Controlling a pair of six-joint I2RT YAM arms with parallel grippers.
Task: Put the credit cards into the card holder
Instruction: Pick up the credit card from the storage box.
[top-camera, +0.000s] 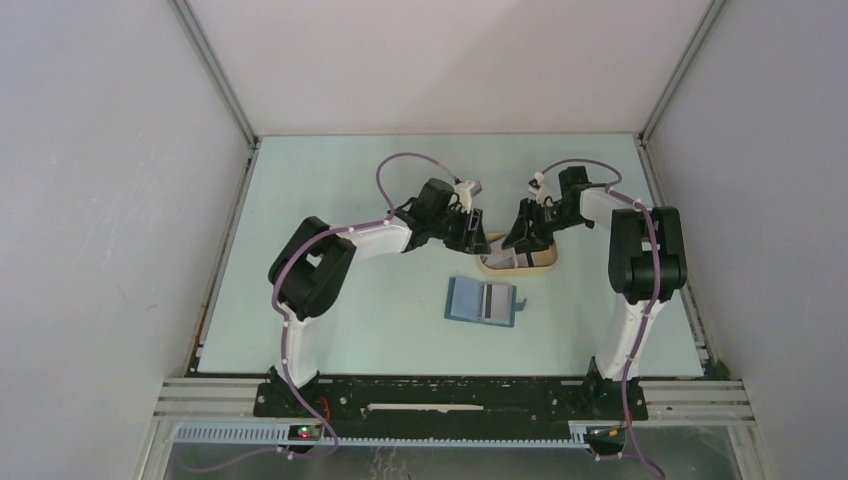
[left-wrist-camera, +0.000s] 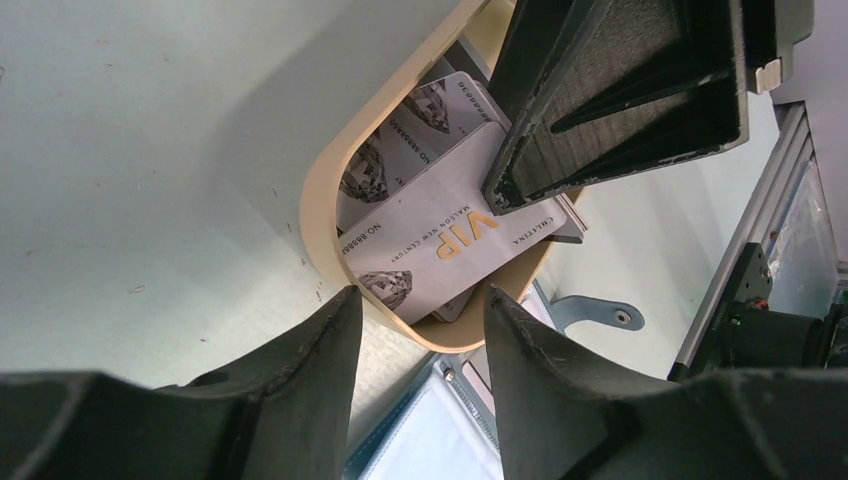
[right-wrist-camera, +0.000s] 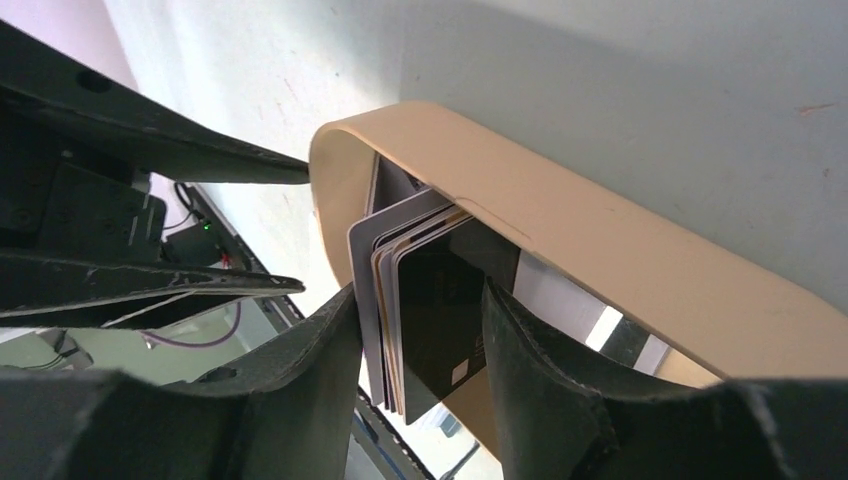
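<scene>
The tray (top-camera: 546, 267) lies on the table (top-camera: 328, 206), right of its middle. The wallet (top-camera: 484, 302) lies spread open on the table just before the tray, nearer the arm bases. The credit cards (left-wrist-camera: 430, 235) sit stacked in the tray, leaning on one another. The left gripper (left-wrist-camera: 422, 300) hangs at the tray's left end. The right gripper (right-wrist-camera: 418, 295) reaches into the tray from the right, with several cards on edge between its fingers.
</scene>
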